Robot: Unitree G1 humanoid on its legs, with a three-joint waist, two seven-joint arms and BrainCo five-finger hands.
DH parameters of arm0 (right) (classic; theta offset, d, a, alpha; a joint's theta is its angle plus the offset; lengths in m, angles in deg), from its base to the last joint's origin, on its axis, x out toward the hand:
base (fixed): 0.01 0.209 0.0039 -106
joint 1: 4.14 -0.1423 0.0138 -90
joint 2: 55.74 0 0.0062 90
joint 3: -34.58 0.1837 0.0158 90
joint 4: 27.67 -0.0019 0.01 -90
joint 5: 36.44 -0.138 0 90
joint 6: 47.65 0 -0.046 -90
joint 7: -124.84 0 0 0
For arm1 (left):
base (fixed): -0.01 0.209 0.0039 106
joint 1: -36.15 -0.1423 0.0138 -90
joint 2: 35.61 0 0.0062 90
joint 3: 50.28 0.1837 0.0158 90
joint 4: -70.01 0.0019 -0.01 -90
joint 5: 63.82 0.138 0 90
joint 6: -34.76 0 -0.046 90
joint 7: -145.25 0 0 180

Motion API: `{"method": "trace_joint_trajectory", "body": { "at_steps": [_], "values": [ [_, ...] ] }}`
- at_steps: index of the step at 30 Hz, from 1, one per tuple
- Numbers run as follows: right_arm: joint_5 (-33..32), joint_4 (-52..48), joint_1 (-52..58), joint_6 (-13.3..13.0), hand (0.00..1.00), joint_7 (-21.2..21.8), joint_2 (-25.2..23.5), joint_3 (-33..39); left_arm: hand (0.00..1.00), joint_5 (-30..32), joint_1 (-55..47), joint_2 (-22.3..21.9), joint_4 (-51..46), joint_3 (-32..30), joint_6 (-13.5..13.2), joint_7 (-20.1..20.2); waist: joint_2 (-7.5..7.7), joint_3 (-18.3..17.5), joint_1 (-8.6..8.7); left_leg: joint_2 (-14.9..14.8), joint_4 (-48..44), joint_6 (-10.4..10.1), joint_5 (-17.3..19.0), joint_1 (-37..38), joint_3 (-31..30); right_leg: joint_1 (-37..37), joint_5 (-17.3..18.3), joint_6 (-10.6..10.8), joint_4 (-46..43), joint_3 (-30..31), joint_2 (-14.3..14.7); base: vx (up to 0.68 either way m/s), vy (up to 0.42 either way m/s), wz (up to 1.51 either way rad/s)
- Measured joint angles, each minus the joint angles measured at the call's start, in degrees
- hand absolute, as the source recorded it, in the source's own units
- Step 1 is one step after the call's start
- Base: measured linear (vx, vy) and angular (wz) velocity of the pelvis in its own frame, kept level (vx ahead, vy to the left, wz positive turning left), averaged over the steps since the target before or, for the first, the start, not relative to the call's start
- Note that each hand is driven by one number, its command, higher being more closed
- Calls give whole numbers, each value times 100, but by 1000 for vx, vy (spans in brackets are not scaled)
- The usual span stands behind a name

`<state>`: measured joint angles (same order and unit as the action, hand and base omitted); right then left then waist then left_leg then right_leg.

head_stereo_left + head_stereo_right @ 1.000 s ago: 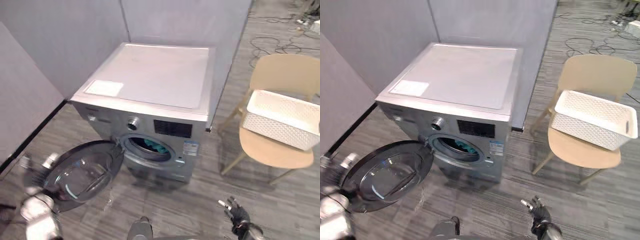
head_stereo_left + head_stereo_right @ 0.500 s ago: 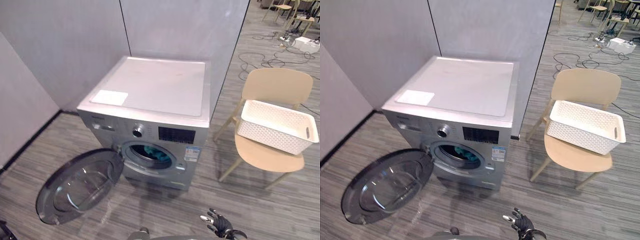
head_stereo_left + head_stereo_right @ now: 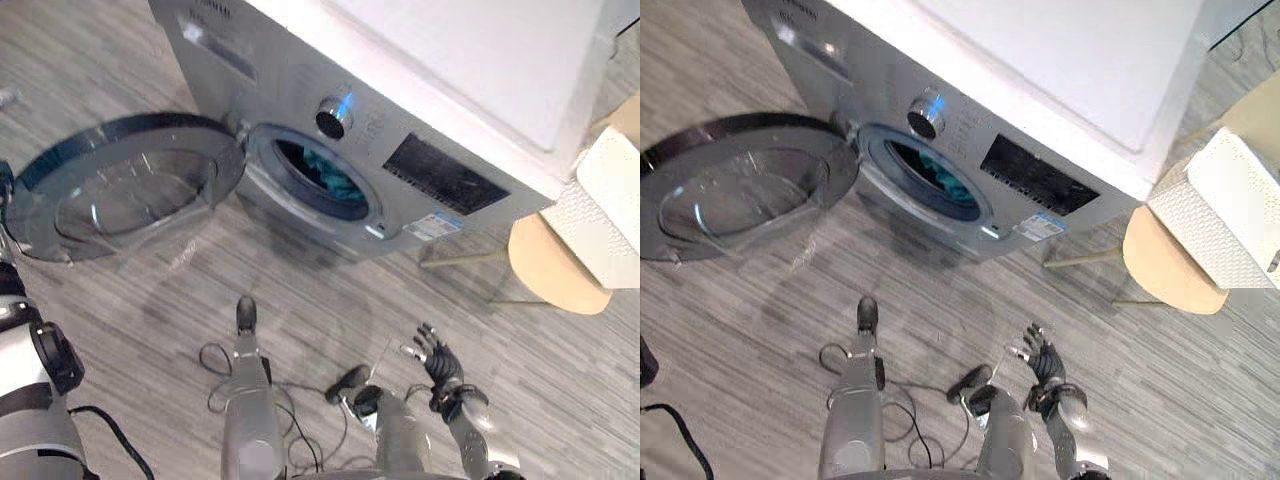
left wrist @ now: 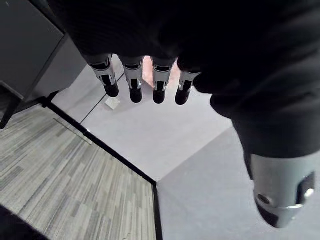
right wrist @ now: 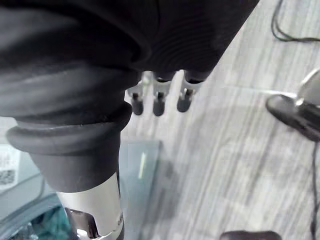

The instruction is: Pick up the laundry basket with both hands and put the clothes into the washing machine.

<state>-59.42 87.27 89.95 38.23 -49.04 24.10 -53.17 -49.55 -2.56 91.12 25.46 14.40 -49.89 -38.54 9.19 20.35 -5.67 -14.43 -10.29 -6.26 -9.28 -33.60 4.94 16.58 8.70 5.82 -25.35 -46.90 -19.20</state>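
Observation:
The silver washing machine stands ahead with its round door swung open to the left. Teal clothes lie inside the drum. The white laundry basket rests on a beige chair to the right of the machine, with no hand touching it. My right hand hangs low over the floor in front of the machine, fingers spread and holding nothing. In the left wrist view my left hand's fingers are straight and hold nothing, with a grey wall past them.
The beige chair stands close to the machine's right side. Grey partition walls meet in a corner to the left. Grey plank floor stretches between me and the machine.
The camera has dipped sharply, so the machine's front and the floor now sit close below. The right hand stays open and low. The basket stays on the chair.

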Motion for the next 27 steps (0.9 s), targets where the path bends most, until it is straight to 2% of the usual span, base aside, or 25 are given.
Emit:
{"method": "trace_joint_trajectory", "body": {
  "at_steps": [2, 3, 5, 6, 10, 13, 15, 17, 18, 20, 22, 24, 27],
  "values": [
    [-32, -304, -49, -22, 0, -36, 1, 10, 0, 44, -8, -3, 27, -2, -7, 11, 0, 21, -42, -158, -183, -47, 80, -307, -33, 212, -23, -37, 59, 7, 151, -56, -44, -23],
    [-106, -517, -68, -70, 0, -69, 1, 10, 0, 44, -6, -3, 69, -6, -12, 18, 14, 103, -133, -238, -196, -49, 80, -413, -29, 331, -43, -67, 89, 25, 239, -24, -57, -27],
    [-161, -623, -221, -162, 0, -115, 0, 16, 0, 33, -36, -11, 251, -70, -24, 119, 31, 288, -140, -312, -209, -50, 78, -477, -24, 401, -45, -72, 124, 57, 331, -14, -67, -20],
    [-170, -628, -264, -189, 0, -122, -1, 26, 0, 47, -78, -17, 226, -203, -102, 66, 34, 312, -140, -359, -209, -51, 79, -502, -11, 440, -47, -75, 135, 79, 355, 4, -55, -19],
    [-170, -688, -356, -206, 0, -144, -55, 323, 0, -86, -405, -19, 234, -1245, -351, 394, 28, 317, -154, -516, -340, -60, 90, -665, 46, 565, -87, -128, 280, 164, 536, 45, -41, -19],
    [-172, -847, -371, -185, 0, -96, -75, 454, 0, -238, -932, -153, 230, -1879, -341, 860, 25, 316, -225, -773, -760, -101, 256, -640, 182, 489, -94, -143, 365, 401, 728, 35, -34, -35],
    [-172, -858, -370, -180, 0, -82, -67, 491, 0, -238, -1112, -256, 224, -1955, -335, 946, 13, 311, -251, -836, -868, -88, 265, -610, 216, 451, -92, -144, 365, 474, 756, 20, -14, -22],
    [-158, -864, -365, -154, 0, -69, -34, 525, 0, -238, -1488, -464, 216, -1982, -321, 1055, -77, 302, -263, -892, -946, -132, 390, -447, 307, 335, -90, -141, 369, 564, 807, 5, 19, -20],
    [-121, -864, -347, -132, 0, -53, -3, 558, 0, -238, -1696, -658, 219, -1973, -316, 1092, -195, 245, -265, -948, -1001, -167, 562, -378, 332, 292, -79, -127, 344, 607, 831, -19, 58, -13],
    [-37, -863, -345, -35, 0, -3, 30, 635, 0, -240, -1892, -1020, 219, -1739, -310, 1114, -339, 170, -270, -935, -1037, -125, 608, -282, 405, 235, -76, -122, 296, 649, 747, -35, 80, -3],
    [124, -853, -365, 33, 0, 28, 23, 631, 0, -247, -2049, -1238, 236, -1447, -253, 1112, -390, 145, -298, -881, -1046, -92, 632, -85, 513, 152, -68, -110, 213, 753, 652, -38, 83, -3],
    [313, -792, -357, 73, 0, 24, 27, 642, 0, -284, -2195, -1563, 263, -908, -106, 1098, -533, 42, -300, -803, -1072, -49, 694, 151, 638, -12, -63, -101, 158, 834, 562, -45, 67, 3],
    [574, -250, -509, 117, 0, 25, 12, 594, 0, -824, -2535, -2233, 420, 445, 55, 1043, -736, -207, -308, -587, -954, -2, 808, 793, 951, -356, -89, -11, 136, 1040, 309, -103, 99, -3]
  ]
}}
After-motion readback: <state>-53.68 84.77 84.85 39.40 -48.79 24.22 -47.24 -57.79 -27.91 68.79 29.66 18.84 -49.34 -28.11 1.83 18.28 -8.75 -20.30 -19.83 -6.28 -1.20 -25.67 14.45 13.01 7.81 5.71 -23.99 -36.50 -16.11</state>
